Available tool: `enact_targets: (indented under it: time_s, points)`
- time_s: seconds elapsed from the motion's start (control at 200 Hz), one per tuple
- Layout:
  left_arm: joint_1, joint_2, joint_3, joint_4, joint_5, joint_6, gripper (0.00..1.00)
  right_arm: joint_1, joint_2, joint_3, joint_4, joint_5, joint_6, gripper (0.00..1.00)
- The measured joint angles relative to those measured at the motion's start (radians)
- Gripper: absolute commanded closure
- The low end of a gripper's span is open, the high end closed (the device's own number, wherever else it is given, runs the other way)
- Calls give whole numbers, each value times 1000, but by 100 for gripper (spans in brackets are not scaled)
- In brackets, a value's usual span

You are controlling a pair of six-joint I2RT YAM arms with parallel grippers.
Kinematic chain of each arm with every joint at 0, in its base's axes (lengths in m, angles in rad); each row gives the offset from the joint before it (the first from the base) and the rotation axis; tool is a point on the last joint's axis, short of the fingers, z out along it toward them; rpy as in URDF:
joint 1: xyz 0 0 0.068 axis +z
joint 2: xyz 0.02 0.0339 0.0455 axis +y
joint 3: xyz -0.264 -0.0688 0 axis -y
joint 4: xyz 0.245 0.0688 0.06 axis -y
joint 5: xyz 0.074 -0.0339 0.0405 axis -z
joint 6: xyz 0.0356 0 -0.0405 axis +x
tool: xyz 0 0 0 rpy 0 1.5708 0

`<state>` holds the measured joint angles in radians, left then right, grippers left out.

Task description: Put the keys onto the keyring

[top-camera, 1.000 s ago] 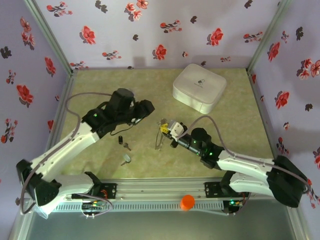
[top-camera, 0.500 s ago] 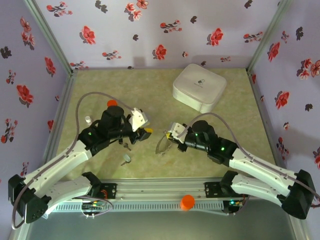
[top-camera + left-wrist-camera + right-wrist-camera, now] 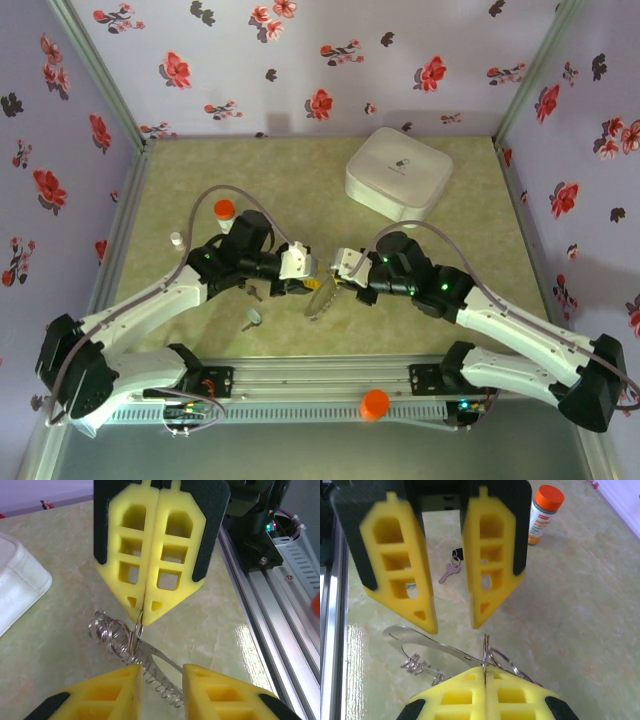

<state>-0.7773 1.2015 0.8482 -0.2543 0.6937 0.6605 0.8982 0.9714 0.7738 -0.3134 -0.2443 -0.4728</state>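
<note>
The keyring (image 3: pixel 134 645) is a silver clip with split rings and a wire coil, well above the table. My right gripper (image 3: pixel 485 672) is shut on one upright split ring (image 3: pixel 138 625). My left gripper (image 3: pixel 162 680) faces it, partly open, with its fingertips just short of the clip's flat arm (image 3: pixel 167 662). From above, the left gripper (image 3: pixel 311 284) and the right gripper (image 3: pixel 337 279) meet over the keyring (image 3: pixel 321 300). One silver key with a rounded head (image 3: pixel 252 318) lies nearer the rail. Another small key (image 3: pixel 448 572) lies beyond the left fingers (image 3: pixel 400 565), its dark head partly hidden.
An orange-capped vial (image 3: pixel 545 512) stands upright behind the left arm, as the top view also shows (image 3: pixel 225 211). The white rounded-square box (image 3: pixel 398 176) sits at the back right. An aluminium rail (image 3: pixel 320 380) runs along the near edge, with an orange cap (image 3: pixel 375 404) on it.
The left arm has swung right to the keyring and its fingers have narrowed just short of the clip. The right gripper has stayed shut on the ring and shifted slightly toward the rail.
</note>
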Motion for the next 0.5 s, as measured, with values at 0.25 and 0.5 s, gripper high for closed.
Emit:
enact_targets:
  time_s: [0.25,0.5]
  points:
    - [-1,13,0,58,15,-2,74,-4,10,4,1,-27,-17,100]
    - [-1,13,0,89,13,-19,74,-8,10,4,0,-26,-19,100]
